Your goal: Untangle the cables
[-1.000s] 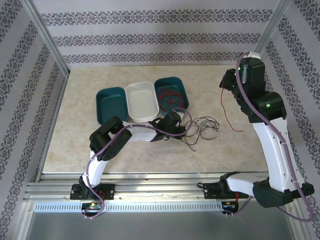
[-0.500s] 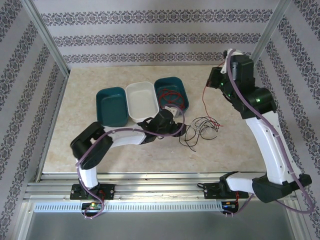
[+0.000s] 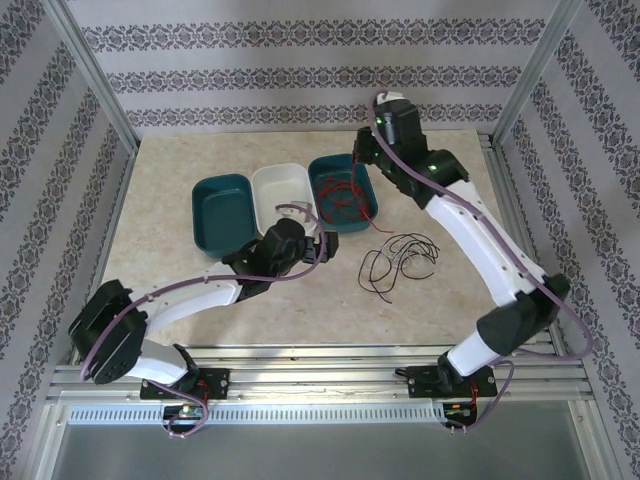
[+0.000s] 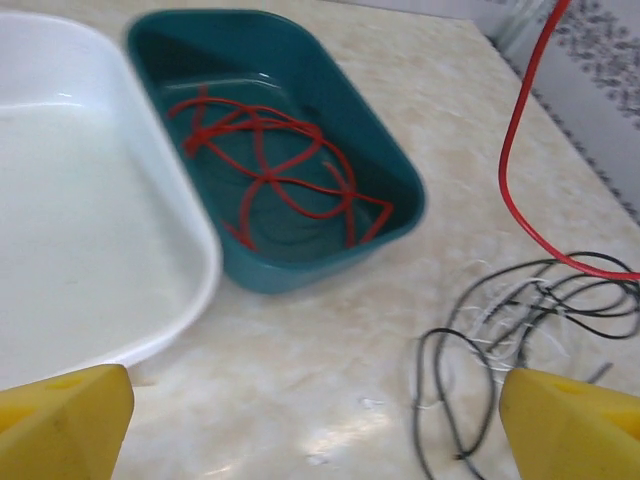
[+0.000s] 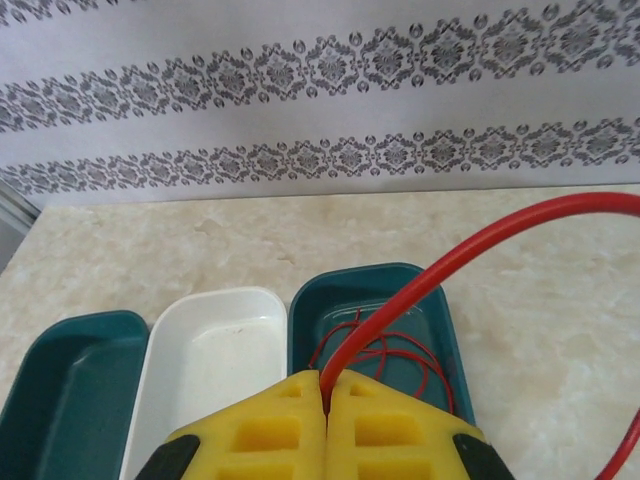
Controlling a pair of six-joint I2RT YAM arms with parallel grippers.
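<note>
While the right gripper (image 5: pixel 325 388) pinches a thin red wire (image 5: pixel 470 243) over the wire-filled teal plastic tray (image 5: pixel 350 273), it should lower fully before releasing; the left gripper (image 4: pixel 315 425), jaws spread, faces the tabletop black-and-whitish tangle (image 4: pixel 545 295).

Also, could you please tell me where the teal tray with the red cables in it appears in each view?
Top external: the teal tray sits upper centre, rightmost of three trays.
Left wrist: the teal tray is upper middle, with red cables lying inside.
Right wrist: the teal tray is lower centre, partly hidden by the right gripper.
Shared landmark: the white tray alongside, on its left.
</note>
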